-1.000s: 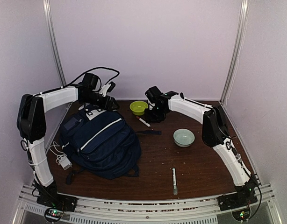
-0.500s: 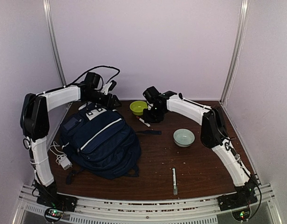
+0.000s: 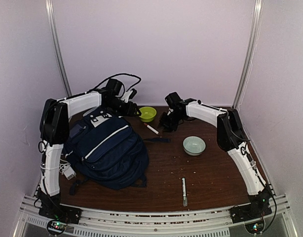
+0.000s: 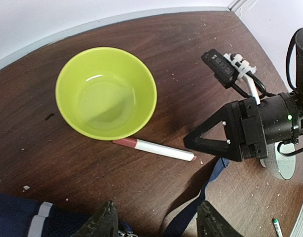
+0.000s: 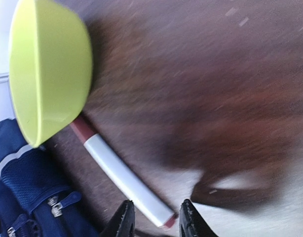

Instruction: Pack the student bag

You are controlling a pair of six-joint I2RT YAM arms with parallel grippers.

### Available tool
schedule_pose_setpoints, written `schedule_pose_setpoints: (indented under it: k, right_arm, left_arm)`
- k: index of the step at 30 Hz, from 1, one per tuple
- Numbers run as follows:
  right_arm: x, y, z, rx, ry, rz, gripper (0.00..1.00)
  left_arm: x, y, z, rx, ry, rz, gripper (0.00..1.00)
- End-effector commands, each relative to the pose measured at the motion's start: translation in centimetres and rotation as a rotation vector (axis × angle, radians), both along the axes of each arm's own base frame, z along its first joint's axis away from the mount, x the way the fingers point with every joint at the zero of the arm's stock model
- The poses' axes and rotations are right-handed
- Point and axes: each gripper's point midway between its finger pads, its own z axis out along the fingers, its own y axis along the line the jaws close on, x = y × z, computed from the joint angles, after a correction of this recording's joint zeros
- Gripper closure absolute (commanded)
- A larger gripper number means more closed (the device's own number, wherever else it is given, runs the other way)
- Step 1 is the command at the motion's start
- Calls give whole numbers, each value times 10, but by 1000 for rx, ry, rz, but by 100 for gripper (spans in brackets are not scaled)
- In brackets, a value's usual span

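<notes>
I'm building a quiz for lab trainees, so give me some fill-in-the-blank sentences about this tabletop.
The green bowl is ___.
The marker beside it has a ___ cap.
The student bag lies on the ___ half of the table.
Missing words: empty; red; left.

The left arm (image 3: 77, 102) stood at the frame's left and reached toward upper centre, its left gripper (image 3: 133, 109) tipped downward, jaws wide apart. The right arm (image 3: 206, 112) mirrored it from the right, right gripper (image 3: 166, 126) held low, jaws narrowly parted.
</notes>
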Motion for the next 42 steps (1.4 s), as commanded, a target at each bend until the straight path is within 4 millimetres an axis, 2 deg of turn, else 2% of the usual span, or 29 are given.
schedule_pose_setpoints:
  k: [1,5,8,12,17,21,23,25,28,31,35,42]
  right_arm:
    - [-22,33,-17,119,106,50,69]
    - [-33,52,-16,128,110,89,70]
    - [-41,58,-17,127,119,103,70]
    - [-38,44,-13,45,64,86,70]
    - [-26,23,14,-201,-134,106,72]
    - [-28,27,37,-387,-331,219,71]
    - [-29,29,42,-464,-391,270,68]
    - [-32,31,38,-491,-392,295,67]
    - [-43,36,15,-496,-337,323,65]
    - [-48,44,15,-527,-353,341,64]
    - [-46,43,16,-532,-352,298,70]
    - [-49,48,16,-596,-388,331,71]
  left_arm:
    - [1,-7,0,23,-21,-23,42]
    - [-3,-5,-1,37,-26,-38,42]
    - [-7,-1,1,51,-38,-52,42]
    - [-9,8,2,64,-39,-46,42]
    - [-12,18,0,77,-34,-40,42]
    - [-16,21,0,75,-33,-49,42]
    - [-17,22,0,75,-32,-54,42]
    - [-17,24,-1,76,-30,-57,42]
    - [-16,29,-4,94,-28,-40,42]
    - [-14,27,-4,87,-26,-36,42]
    - [-13,17,-2,82,-30,-44,43]
    - [-16,13,-1,88,-27,-54,43]
